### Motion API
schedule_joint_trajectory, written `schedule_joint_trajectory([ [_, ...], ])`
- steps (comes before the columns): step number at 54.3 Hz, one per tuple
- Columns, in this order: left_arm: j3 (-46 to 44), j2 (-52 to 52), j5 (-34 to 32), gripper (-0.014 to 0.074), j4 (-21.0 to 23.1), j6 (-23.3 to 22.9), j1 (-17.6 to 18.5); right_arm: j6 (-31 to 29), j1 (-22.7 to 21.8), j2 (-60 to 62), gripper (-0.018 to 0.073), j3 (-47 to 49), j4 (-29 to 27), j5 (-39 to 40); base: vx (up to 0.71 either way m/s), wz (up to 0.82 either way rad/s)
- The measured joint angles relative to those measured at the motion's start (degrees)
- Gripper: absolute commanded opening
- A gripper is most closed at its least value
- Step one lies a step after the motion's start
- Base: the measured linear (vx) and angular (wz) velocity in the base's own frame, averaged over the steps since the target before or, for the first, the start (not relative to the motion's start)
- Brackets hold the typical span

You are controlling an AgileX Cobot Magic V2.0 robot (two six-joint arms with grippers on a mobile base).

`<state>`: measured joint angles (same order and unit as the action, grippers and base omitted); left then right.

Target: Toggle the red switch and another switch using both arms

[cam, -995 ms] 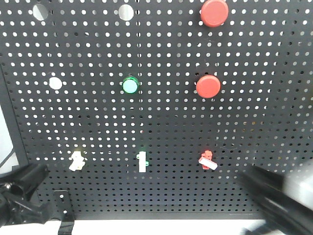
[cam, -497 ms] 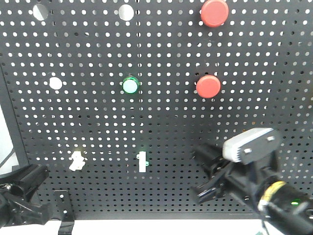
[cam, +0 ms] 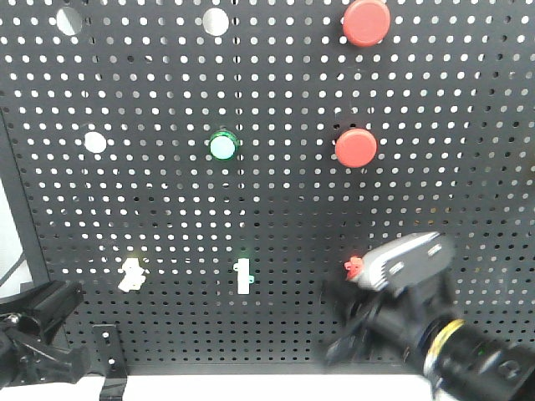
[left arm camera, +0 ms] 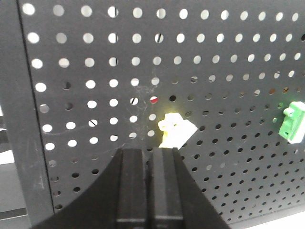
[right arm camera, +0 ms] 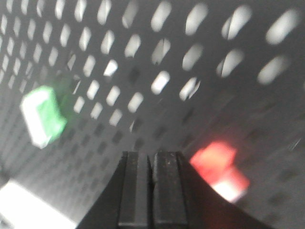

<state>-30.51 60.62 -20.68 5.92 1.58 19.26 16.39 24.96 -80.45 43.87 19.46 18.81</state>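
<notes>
The red switch [cam: 353, 267] sits low on the right of the black pegboard [cam: 276, 209], mostly hidden behind the grey housing [cam: 405, 261] of my right arm. In the right wrist view it is a blurred red block with a white tip [right arm camera: 220, 167], just right of my shut right gripper [right arm camera: 152, 153], which looks apart from it. The pale yellow switch [cam: 131, 274] is low on the left. My shut left gripper [left arm camera: 148, 151] has its tips just under that yellow switch [left arm camera: 175, 131]. From the front, the left gripper [cam: 52, 305] is at the bottom left and the right gripper [cam: 341, 307] is blurred.
A green-based white toggle [cam: 242, 274] sits between the two switches, and appears in both wrist views [left arm camera: 292, 122] [right arm camera: 43, 114]. Higher up are two big red push buttons [cam: 366, 22] [cam: 356, 147], a green round button [cam: 222, 145] and a white cap [cam: 94, 141].
My right arm came in from the lower right, then shifted left and down, so its housing now covers most of the red switch. The left arm has hardly moved.
</notes>
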Motion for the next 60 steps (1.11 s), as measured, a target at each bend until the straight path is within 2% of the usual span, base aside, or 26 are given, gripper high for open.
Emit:
schedule_joint_trajectory([
  [7, 0.0, 0.0, 0.0, 0.0001, 0.0, 0.0, 0.0, 0.0, 1.5, -0.3, -0.0008, -0.5, -0.3, -4.0, 0.0, 0.0],
  [29, 0.0, 0.0, 0.0, 0.0001, 0.0, 0.0, 0.0, -0.1, 1.6, 6.3, -0.0008, -0.5, -1.2, 1.3, 0.0, 0.0],
  [48, 0.0, 0.0, 0.1, 0.0001, 0.0, 0.0, 0.0, -0.2, -3.5, 13.0, -0.0008, -0.5, -1.2, 0.1, 0.0, 0.0],
  [60, 0.0, 0.0, 0.1, 0.0003, 0.0, 0.0, 0.0, -0.2, -4.1, 13.0, -0.0009, -0.5, -1.2, -1.1, 0.0, 0.0],
])
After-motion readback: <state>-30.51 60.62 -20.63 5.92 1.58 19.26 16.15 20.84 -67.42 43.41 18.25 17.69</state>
